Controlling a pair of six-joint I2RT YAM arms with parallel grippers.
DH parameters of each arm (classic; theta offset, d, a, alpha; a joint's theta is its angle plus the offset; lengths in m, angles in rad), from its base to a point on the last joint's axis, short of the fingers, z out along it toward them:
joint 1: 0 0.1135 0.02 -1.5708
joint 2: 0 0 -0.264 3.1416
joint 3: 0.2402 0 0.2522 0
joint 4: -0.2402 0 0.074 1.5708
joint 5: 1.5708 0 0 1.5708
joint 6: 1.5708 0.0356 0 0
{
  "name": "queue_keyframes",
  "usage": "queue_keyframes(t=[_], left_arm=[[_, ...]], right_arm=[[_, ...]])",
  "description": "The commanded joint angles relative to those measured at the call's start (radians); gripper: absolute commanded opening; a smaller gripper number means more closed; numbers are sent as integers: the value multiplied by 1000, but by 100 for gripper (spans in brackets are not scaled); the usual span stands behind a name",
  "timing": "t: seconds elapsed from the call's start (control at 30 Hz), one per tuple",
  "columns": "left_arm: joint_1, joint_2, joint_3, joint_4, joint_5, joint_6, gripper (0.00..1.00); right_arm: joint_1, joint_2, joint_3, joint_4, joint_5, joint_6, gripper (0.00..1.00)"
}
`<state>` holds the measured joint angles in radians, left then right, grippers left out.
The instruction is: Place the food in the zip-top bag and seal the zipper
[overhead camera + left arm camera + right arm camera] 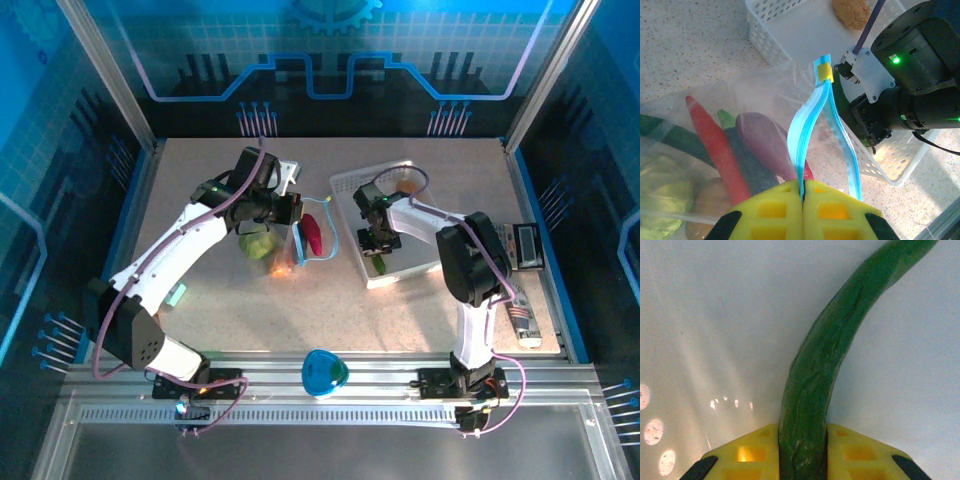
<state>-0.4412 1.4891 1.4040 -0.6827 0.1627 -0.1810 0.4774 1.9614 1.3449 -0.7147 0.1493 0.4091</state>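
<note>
The clear zip-top bag (755, 95) lies left of the white basket (770, 20). Inside it I see a red chili (715, 145), a purple piece (765, 140), a light-green cabbage (662, 195) and a dark cucumber (670, 137). My left gripper (803, 187) is shut on one side of the light-blue zipper (802, 135), which gapes open. A yellow slider (825, 72) sits at its far end. My right gripper (802, 440) reaches down into the basket (350, 185) and is closing on a long dark-green cucumber (830, 355). A tan piece (855, 12) rests at the basket's far end.
A blue bowl-shaped object (323, 373) sits on the rail between the arm bases. A small display unit (527, 245) and a can (522, 320) lie at the table's right edge. The right arm's wrist (910, 95) hangs close to the bag's mouth.
</note>
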Motion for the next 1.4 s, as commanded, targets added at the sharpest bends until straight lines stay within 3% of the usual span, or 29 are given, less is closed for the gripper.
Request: queue_keyframes(t=[0.0, 0.37, 0.6, 0.77, 1.07, 1.17, 1.37], left_arm=[[4, -27, -7, 3, 9, 17, 0], [4, -15, -11, 16, 15, 12, 0], [5, 10, 16, 15, 33, 3, 0], [4, 26, 39, 13, 46, -8, 0], [4, 30, 71, 7, 55, -20, 0], [4, 25, 75, 4, 59, -21, 0], [4, 14, 84, 5, 59, -21, 0]], right_arm=[[-8, -66, 41, -12, 18, -18, 14], [-29, -336, 60, 73, 5, -56, 9], [55, -602, -153, 355, -66, 10, 9], [140, -702, -260, 563, -82, 75, 9], [318, -665, -411, 952, 76, 130, 9], [341, -616, -408, 980, 101, 131, 10], [363, -494, -330, 927, 32, 136, 11]])
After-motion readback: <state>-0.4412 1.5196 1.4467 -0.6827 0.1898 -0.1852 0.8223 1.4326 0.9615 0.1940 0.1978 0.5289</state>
